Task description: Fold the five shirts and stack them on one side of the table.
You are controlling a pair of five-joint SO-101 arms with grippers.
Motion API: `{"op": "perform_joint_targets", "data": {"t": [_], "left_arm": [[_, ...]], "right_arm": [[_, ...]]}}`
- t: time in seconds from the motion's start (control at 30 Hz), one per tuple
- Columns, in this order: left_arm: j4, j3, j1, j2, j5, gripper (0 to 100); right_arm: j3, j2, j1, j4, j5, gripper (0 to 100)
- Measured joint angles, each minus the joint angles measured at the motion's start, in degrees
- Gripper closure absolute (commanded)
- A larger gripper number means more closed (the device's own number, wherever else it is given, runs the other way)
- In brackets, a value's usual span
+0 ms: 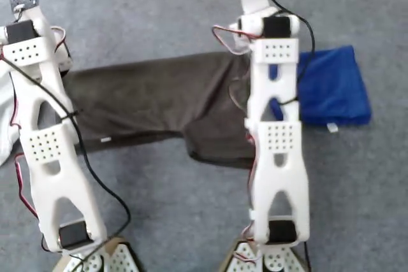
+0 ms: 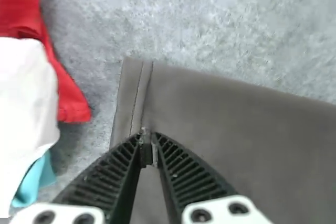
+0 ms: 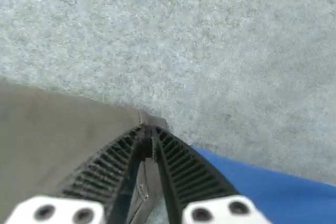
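Note:
A dark brown shirt point(image 1: 146, 103) is held partly lifted across the middle of the grey table, between the two arms. In the left wrist view my left gripper point(image 2: 147, 148) is shut on the seamed hem of that dark shirt point(image 2: 236, 129), at its left end. My right gripper point(image 3: 148, 142) is shut on a corner of the dark shirt point(image 3: 47, 129) at its right end, right beside the blue cloth point(image 3: 273, 192). A folded blue shirt point(image 1: 335, 87) lies flat at the right side of the table.
Unfolded garments are heaped at the table's left edge: a red one point(image 2: 58, 93), a white one point(image 2: 23, 114) and a teal one point(image 2: 31, 182). The white cloth point(image 1: 6, 113) reaches under the left arm. Bare grey table point(image 1: 159, 208) spreads in front of the dark shirt.

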Motion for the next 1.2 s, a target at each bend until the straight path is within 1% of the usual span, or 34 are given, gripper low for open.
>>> {"op": "perform_joint_targets", "data": {"t": [0.13, 0.23, 0.33, 0.4, 0.43, 0.5, 0.57, 0.67, 0.77, 0.83, 0.9, 0.97, 1.1, 1.2], "left_arm": [[0.00, 4.66, 0.97, -0.70, -0.62, 97], [0.00, 12.31, 1.14, -6.33, -2.02, 97], [-0.09, 25.05, 1.05, -16.97, -3.69, 97], [-0.35, 36.48, 0.44, -25.41, -3.69, 97], [-2.20, 42.90, 0.09, -29.71, -3.69, 97], [-6.95, 55.47, -0.18, -38.95, -3.96, 97], [-13.45, 68.75, 0.35, -48.79, -5.45, 97], [-26.29, 89.23, 1.76, -62.24, -7.03, 97], [-41.05, 108.04, 1.49, -67.43, -7.47, 97], [-47.65, 115.87, 1.76, -67.34, -7.65, 97], [-48.35, 116.75, 1.67, -66.11, -7.82, 97], [-47.30, 116.22, 1.41, -64.00, -8.00, 97], [-45.80, 112.44, 0.35, -57.85, -8.00, 97], [-45.45, 109.80, -0.62, -54.86, -7.91, 97]], "right_arm": [[0.00, 1.85, -2.29, -0.09, 0.00, 98.4], [0.00, 0.70, -3.96, 3.69, 0.00, 98.4], [0.00, -3.60, -5.80, 10.02, 0.00, 98.4], [0.26, -6.68, -7.38, 11.69, 0.00, 98.4], [1.05, -8.18, -7.91, 12.04, 0.00, 98.4], [3.43, -11.08, -8.70, 12.40, 0.00, 98.4], [8.26, -15.21, -9.85, 12.57, 0.00, 98.4], [19.69, -23.47, -12.13, 12.66, 0.26, 98.4], [35.25, -33.93, -14.59, 12.66, 4.57, 98.4], [46.95, -41.32, -16.09, 12.66, 8.97, 98.4], [58.90, -48.44, -16.88, 12.66, 12.48, 98.4], [70.33, -54.95, -16.88, 11.87, 14.77, 98.4], [90.64, -66.99, -16.97, 9.05, 18.90, 98.3], [104.18, -75.34, -17.49, 5.71, 24.70, 98.3]]}}
